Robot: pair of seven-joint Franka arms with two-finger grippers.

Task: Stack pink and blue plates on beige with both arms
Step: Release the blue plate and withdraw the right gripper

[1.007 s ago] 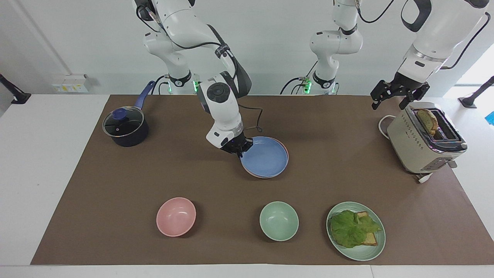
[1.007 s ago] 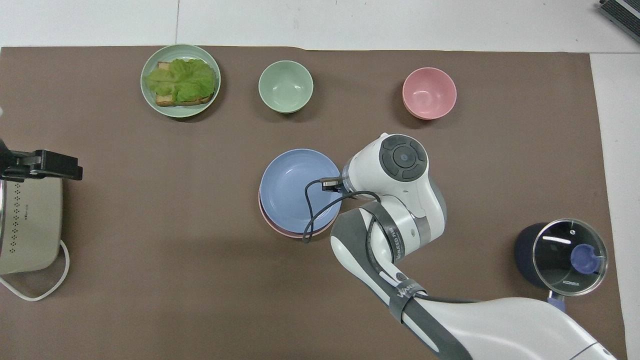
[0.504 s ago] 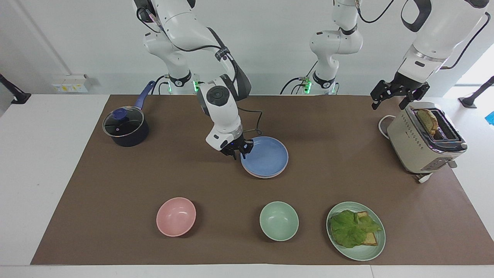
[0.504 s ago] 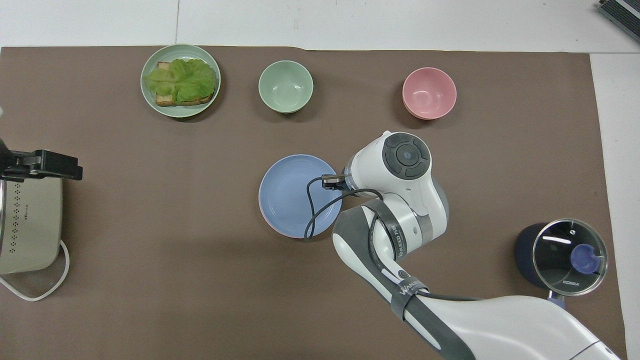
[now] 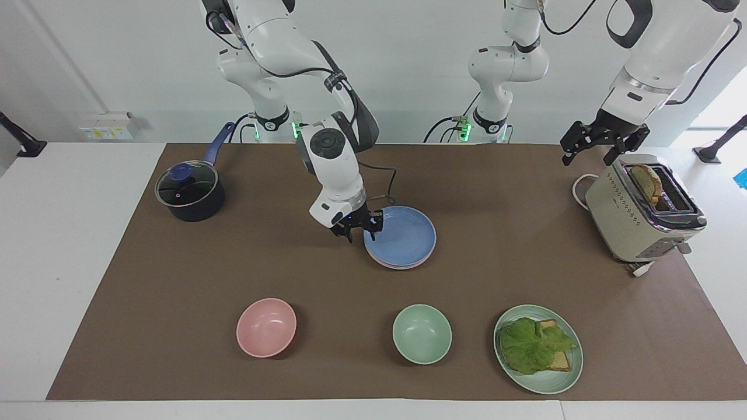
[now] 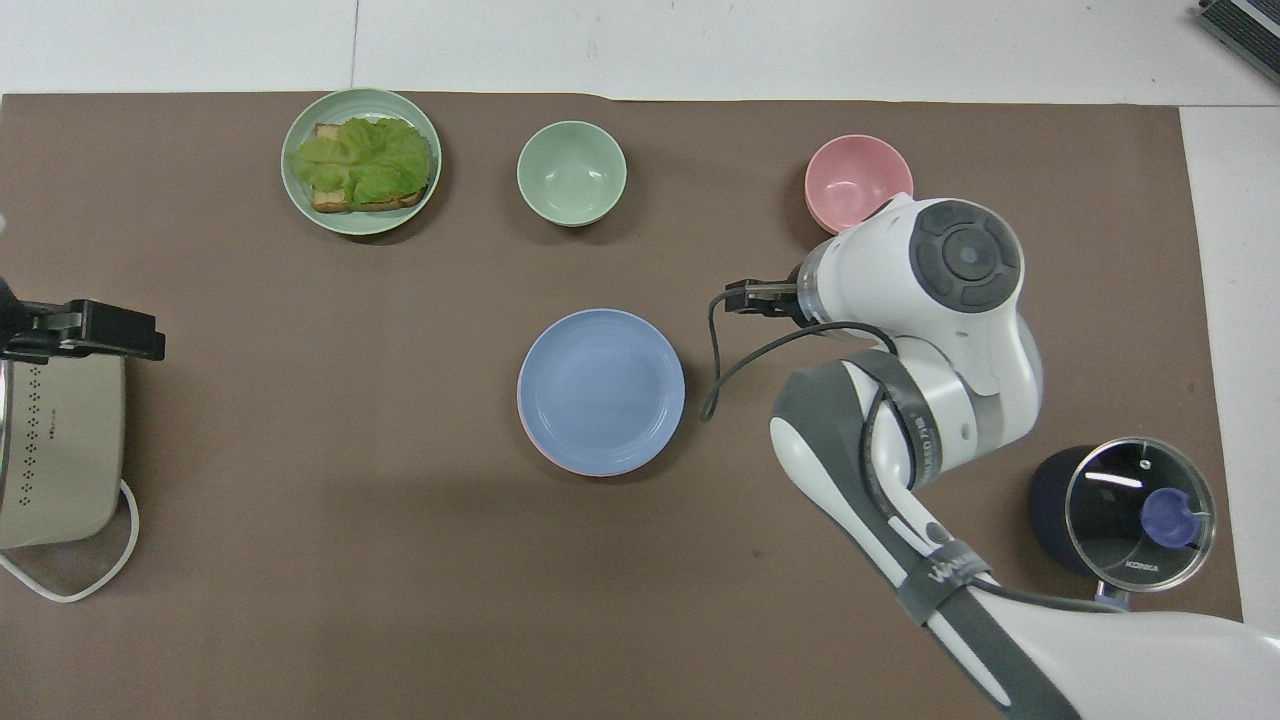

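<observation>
**Fingers spread, plates stacked**

My right gripper [image 5: 360, 229] hangs with its fingers spread beside the blue plate [image 5: 401, 235], gripping nothing. That plate sits atop the pink plate [image 5: 390, 265] mid-desk. My left gripper [image 5: 604, 142], fingers apart, waits over the toaster [image 5: 639, 216].

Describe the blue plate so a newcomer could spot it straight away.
On the brown mat, look mid-table, nearer the robots than the green bowl. The blue plate tops a stack there, with only a pink rim peeking from under it. It is the sole blue dish, shallow and empty.
</observation>
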